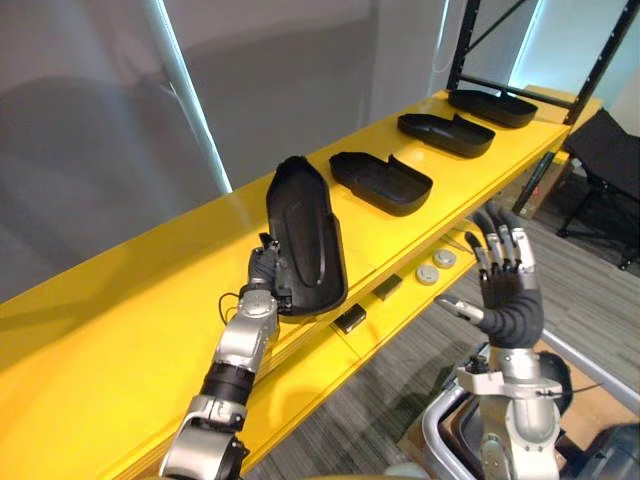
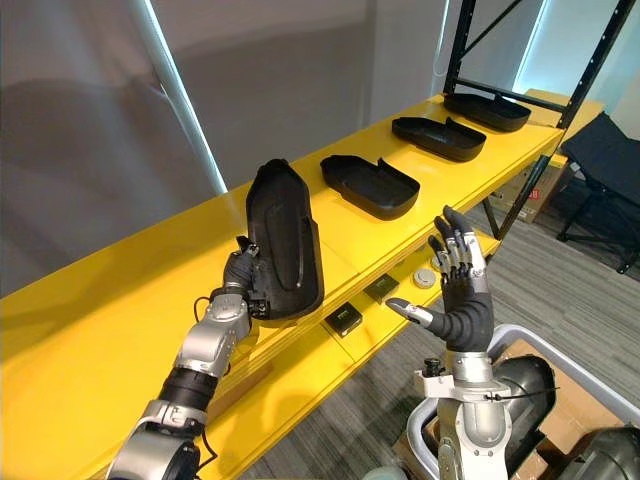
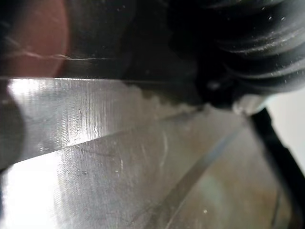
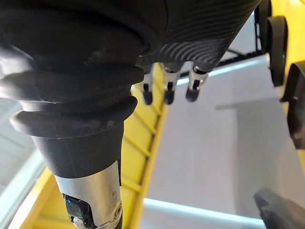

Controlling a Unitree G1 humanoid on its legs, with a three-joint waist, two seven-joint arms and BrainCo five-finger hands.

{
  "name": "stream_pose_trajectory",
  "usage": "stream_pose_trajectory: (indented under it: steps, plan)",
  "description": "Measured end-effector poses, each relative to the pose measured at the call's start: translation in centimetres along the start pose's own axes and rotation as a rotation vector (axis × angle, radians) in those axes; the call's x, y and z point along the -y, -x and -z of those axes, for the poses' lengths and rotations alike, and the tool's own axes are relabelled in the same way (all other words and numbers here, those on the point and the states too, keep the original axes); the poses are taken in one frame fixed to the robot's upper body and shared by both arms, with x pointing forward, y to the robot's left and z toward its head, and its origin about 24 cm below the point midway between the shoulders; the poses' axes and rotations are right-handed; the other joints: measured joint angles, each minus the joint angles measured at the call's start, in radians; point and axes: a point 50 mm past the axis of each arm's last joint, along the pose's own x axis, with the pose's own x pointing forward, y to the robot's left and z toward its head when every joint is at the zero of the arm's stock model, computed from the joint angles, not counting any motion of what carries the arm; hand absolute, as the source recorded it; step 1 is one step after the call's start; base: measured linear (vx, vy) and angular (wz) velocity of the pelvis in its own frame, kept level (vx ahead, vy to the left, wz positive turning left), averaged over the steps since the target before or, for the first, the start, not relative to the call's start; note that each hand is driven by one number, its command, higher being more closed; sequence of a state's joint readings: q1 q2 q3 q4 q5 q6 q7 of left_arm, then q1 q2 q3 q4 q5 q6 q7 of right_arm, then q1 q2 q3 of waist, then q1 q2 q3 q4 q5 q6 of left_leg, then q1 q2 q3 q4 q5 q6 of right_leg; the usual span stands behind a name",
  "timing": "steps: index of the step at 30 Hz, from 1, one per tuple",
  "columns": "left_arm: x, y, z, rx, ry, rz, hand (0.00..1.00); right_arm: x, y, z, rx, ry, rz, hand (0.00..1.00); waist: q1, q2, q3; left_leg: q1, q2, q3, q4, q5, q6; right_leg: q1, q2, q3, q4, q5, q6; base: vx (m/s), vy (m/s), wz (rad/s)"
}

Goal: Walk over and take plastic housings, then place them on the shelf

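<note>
Left hand at front edge of shelf, thumb clamped on rim of held housing, which is tipped up on end; fingers hidden behind shell. Right hand at 4 o'clock, raised, fingers straight and spread, empty. Near housing, middle housing and far housing lie on shelf toward 1 o'clock. Left wrist view too close to make out.

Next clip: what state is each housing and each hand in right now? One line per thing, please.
Held housing: upright on end over the yellow shelf, gripped at its lower end.
Nearest lying housing: flat on the shelf, hollow side up.
Middle housing: flat, hollow side up.
Farthest housing: flat, hollow side up.
Left hand: shut on the held housing.
Right hand: open, raised, empty.
</note>
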State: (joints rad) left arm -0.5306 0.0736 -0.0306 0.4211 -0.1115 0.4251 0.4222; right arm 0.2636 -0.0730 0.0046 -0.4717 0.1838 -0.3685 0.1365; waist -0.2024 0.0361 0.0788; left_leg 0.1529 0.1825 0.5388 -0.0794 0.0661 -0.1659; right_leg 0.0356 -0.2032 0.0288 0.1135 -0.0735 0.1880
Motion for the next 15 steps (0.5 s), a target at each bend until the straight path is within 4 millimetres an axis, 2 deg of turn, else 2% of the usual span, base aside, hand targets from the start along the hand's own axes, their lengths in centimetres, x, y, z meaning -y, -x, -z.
stream_pose_trajectory:
  steps: [4, 5, 9, 15]
  plan:
    - [-1.3, -1.0, -1.1, -0.031, -0.012, -0.082, 1.00, -0.4, 0.0, 0.2, -0.020, -0.010, -0.032, 0.00, -0.016, 0.011, 0.007, -0.007, 0.000, 0.004, 0.000, 0.002, 0.001, -0.003, 0.000, 0.003, 0.001, -0.001, 0.001, -0.04, -0.013, -0.01]
    - [-2.3, -1.6, -1.9, -0.039, -0.033, -0.119, 1.00, -0.5, 0.0, 0.3, -0.026, -0.013, -0.039, 0.00, -0.026, 0.016, 0.010, -0.017, 0.000, 0.004, 0.000, 0.003, 0.002, -0.011, 0.001, 0.003, 0.001, -0.003, 0.005, -0.05, -0.018, 0.01]
    - [-5.2, -2.6, -3.0, -0.056, -0.087, -0.204, 1.00, -0.6, 0.1, 0.4, -0.040, -0.029, -0.056, 0.00, -0.034, 0.027, 0.016, -0.031, 0.005, 0.008, 0.000, 0.012, 0.000, -0.035, 0.008, 0.011, 0.008, -0.003, 0.004, -0.01, -0.005, 0.00]
    - [-6.4, -3.1, -1.9, -0.133, -0.119, -0.231, 1.00, -1.2, 0.1, 0.6, -0.062, -0.063, -0.082, 0.00, -0.035, 0.035, 0.031, -0.030, 0.008, 0.003, 0.000, 0.013, 0.000, -0.038, 0.011, 0.010, 0.016, -0.003, 0.004, 0.00, -0.006, 0.01]
